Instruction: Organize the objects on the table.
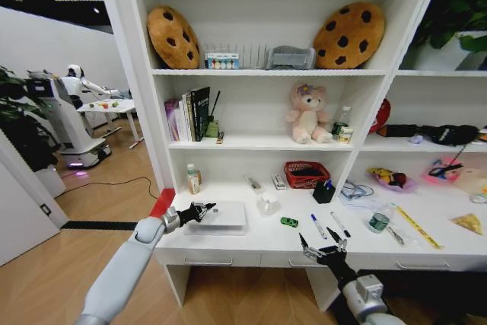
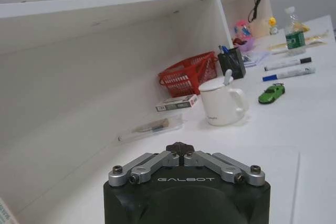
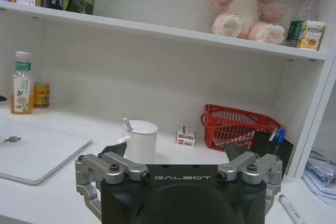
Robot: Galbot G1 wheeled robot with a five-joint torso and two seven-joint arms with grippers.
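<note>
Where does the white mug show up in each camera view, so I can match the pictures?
Head view: the white mug stands mid-desk, right of the laptop, in front of the red basket.
Left wrist view: the mug sits beyond the shut left hand, between the basket and the green toy car.
Right wrist view: the mug rises just behind the open right hand, with the basket beside it.
Shared landmark: the red basket.

Mug [image 1: 268,204] between laptop [image 1: 217,217] and toy car [image 1: 289,222]

One laptop [image 1: 216,216], one mug [image 1: 267,204], one toy car [image 1: 289,221], two cookie cushions [image 1: 173,36].
</note>
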